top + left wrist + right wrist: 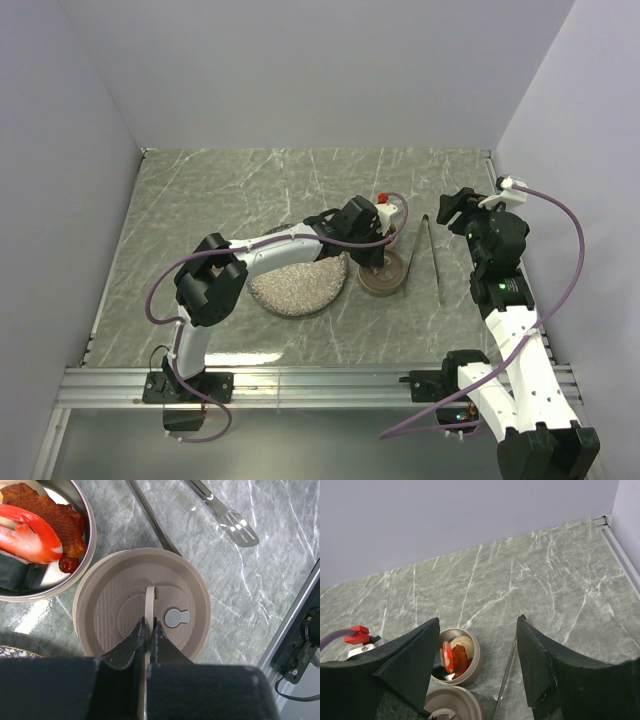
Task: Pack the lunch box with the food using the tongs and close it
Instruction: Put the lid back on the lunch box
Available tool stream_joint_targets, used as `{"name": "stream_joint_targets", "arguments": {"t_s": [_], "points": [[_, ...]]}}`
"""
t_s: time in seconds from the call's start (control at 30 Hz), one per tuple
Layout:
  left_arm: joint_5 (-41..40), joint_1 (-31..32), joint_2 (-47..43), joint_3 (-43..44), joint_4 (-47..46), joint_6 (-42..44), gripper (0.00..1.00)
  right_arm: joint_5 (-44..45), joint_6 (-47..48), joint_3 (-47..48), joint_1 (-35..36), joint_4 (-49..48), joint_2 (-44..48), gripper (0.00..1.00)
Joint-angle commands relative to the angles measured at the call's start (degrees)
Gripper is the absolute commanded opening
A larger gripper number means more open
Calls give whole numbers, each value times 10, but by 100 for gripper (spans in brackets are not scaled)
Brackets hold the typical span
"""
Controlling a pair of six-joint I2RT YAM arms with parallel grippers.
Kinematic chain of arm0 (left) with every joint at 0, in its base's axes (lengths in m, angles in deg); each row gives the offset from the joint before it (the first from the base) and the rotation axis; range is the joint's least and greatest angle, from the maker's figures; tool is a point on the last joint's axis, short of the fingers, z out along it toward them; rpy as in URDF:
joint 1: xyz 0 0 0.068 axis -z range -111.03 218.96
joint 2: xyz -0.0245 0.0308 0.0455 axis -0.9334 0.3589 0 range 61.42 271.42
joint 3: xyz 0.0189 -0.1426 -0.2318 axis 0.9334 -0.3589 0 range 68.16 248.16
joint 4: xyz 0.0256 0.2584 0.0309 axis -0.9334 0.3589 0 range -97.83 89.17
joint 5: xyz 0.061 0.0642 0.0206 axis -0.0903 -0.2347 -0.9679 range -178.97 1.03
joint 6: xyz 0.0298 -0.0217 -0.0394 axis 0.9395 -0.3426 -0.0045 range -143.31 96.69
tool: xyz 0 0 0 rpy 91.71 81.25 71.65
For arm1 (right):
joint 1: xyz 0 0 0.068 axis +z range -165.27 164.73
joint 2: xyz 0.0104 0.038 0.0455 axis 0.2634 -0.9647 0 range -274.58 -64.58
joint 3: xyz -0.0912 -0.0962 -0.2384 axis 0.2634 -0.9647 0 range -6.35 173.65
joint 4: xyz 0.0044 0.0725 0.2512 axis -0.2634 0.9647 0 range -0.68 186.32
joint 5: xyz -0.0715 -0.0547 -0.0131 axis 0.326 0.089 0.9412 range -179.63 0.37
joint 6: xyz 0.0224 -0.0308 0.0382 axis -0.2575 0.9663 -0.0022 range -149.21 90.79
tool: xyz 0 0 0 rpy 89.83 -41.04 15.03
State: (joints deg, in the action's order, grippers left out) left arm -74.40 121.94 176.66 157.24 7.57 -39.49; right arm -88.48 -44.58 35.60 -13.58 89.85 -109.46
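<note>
We see a green marble table (200, 200) with a round beige lid (115, 600) as our landmark. Left of the lid lies a speckled grey plate (290, 290). The right gripper (478, 619) hangs above and right of the lid, jaws wide apart and holding nothing. The left gripper (149, 626) sits over the lid, jaws narrow, pinching its thin strap (149, 597). Just beyond the lid stands the open round tin (90, 530). The slim metal tongs (232, 522) lie flat, right of the lid. Inside the tin sits the food (45, 527), red and orange pieces.
</note>
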Motion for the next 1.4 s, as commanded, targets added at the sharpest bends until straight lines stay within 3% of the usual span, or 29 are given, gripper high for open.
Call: {"name": "stream_joint_targets", "arguments": {"t_s": [0.0,0.6,1.13,1.37], "points": [[11,3,2,14,-13,0,0,8,1,0,-4,-14,3,70],[24,-19,-9,-35,-72,-18,0,3,0,-2,-4,-19,3,70],[86,-47,-14,-93,-129,-45,0,4,-1,-3,-5,-18,4,70],[51,-40,-6,-80,-114,-36,0,7,-1,-5,-4,-19,8,70]]}}
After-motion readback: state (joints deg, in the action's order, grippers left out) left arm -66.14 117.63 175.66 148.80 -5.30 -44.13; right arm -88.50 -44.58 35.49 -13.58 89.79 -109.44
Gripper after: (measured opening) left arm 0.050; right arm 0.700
